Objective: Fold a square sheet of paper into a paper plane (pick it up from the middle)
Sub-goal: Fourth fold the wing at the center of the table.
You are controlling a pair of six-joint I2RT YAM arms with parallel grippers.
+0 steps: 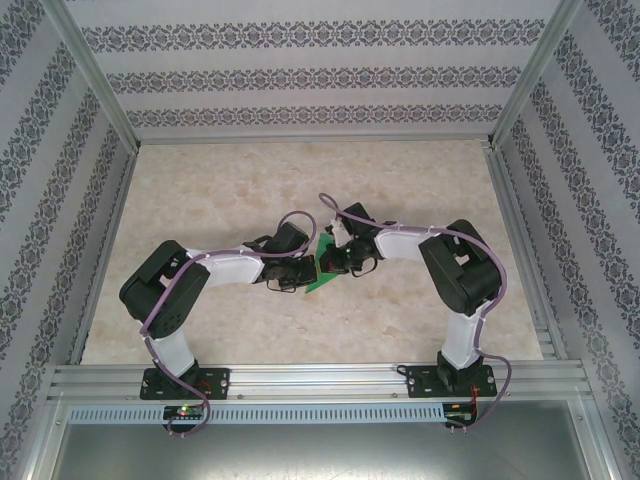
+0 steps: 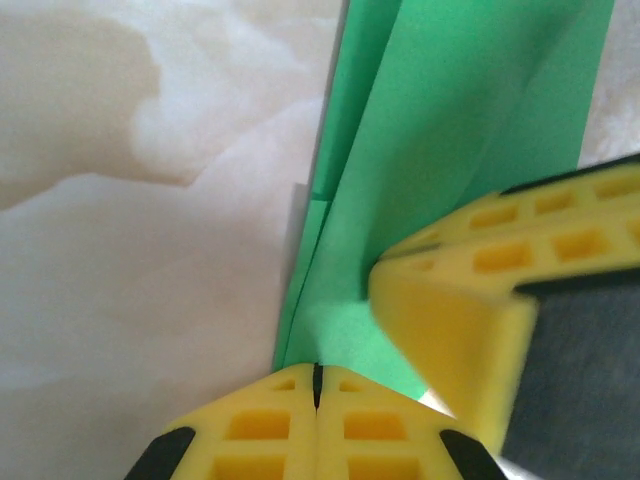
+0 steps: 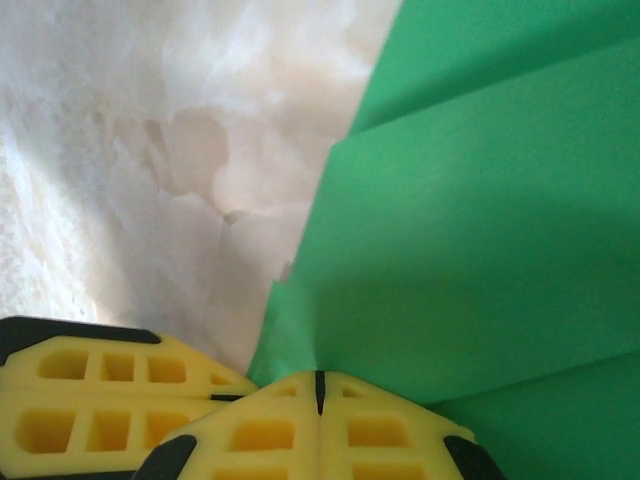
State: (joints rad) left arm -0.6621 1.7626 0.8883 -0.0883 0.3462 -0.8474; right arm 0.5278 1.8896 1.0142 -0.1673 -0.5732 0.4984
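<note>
Beneath me spreads a cream, marble-veined tabletop (image 1: 250, 180). Walls (image 1: 320, 75) papered in grey ornamental bands enclose it on three sides, metal posts (image 1: 88, 70) rise from the far corners, and a ribbed aluminium rail (image 1: 320, 378) runs along its near edge.

Twin white-and-black robot arms: the left arm (image 1: 215, 265) and right arm (image 1: 410, 243) each show bulky black joint housings, smooth white link shells and a looping purple cable (image 1: 152, 325). Black base plates (image 1: 185, 382) appear at 7 and 5 o'clock overhead. The left gripper (image 2: 318, 385) and right gripper (image 3: 320, 385) have yellow fingers (image 2: 270, 430) with square recesses and black corners.
</note>
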